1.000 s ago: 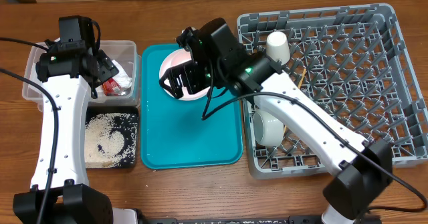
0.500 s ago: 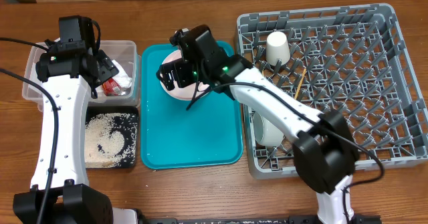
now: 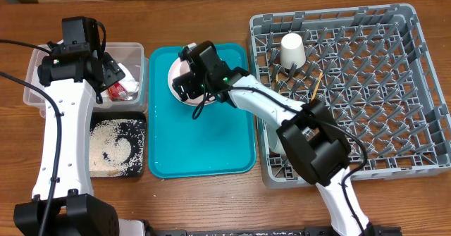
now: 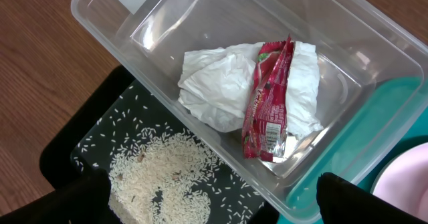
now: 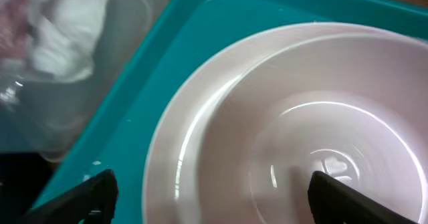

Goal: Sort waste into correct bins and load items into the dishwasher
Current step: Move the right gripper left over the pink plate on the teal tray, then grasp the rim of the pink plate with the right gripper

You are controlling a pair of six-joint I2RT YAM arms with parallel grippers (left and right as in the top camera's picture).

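- Right fingers are spread wide over the pink plate at the teal tray's far end, gripping nothing.
- Left fingers are open and empty above the clear tub left of the teal tray; the napkin and red wrapper lie inside.
- The grey rack, right of the teal tray, holds a cream cup.

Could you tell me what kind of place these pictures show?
Probably a robotics test bench arranged as a dish-clearing station, not a real kitchen: two robot arms work at a wooden table holding a grey dish rack, a teal tray and a clear tub.
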